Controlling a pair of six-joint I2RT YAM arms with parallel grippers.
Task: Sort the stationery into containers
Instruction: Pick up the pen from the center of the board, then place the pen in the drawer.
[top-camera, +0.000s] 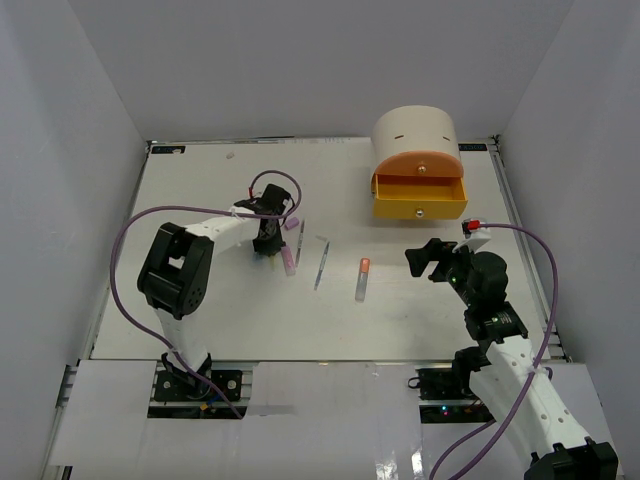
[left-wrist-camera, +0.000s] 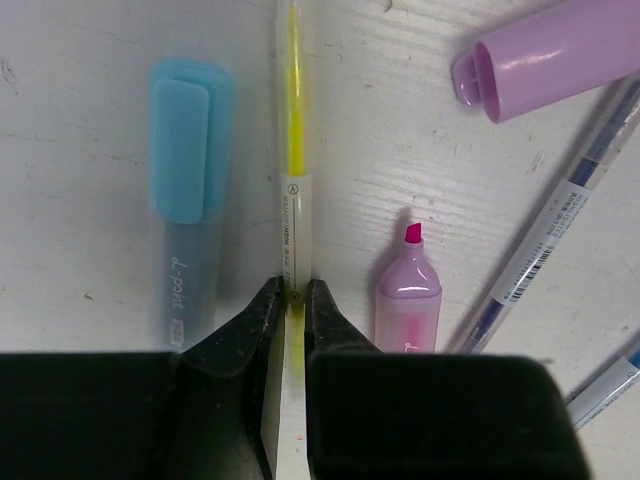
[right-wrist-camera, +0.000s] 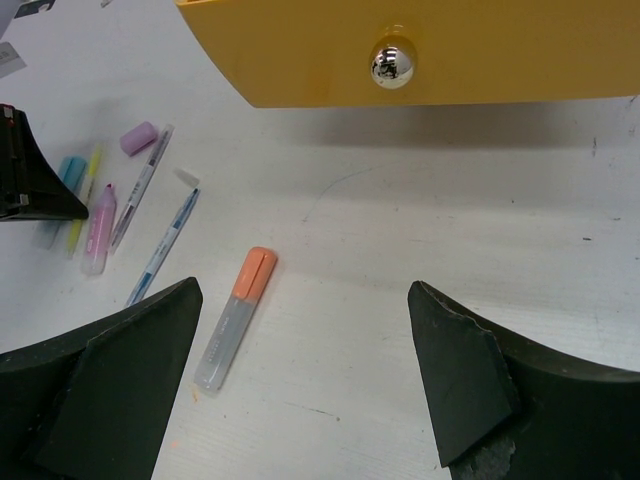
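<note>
White bench (top-camera: 220, 310) w/ scuffed top, metal rails (top-camera: 98, 318) at edges; plain pale walls (top-camera: 300, 60) on 3 sides, soft even light.

Your white worktop (top-camera: 200, 320) carries the cream organiser (top-camera: 415, 135) at its far right. Left of centre lie a blue marker (left-wrist-camera: 188, 240), a yellow pen (left-wrist-camera: 294, 150), an uncapped pink highlighter (left-wrist-camera: 407, 295), a purple cap (left-wrist-camera: 560, 55) and thin pens (left-wrist-camera: 545, 240). An orange-capped marker (right-wrist-camera: 235, 318) lies apart, near the middle.
</note>
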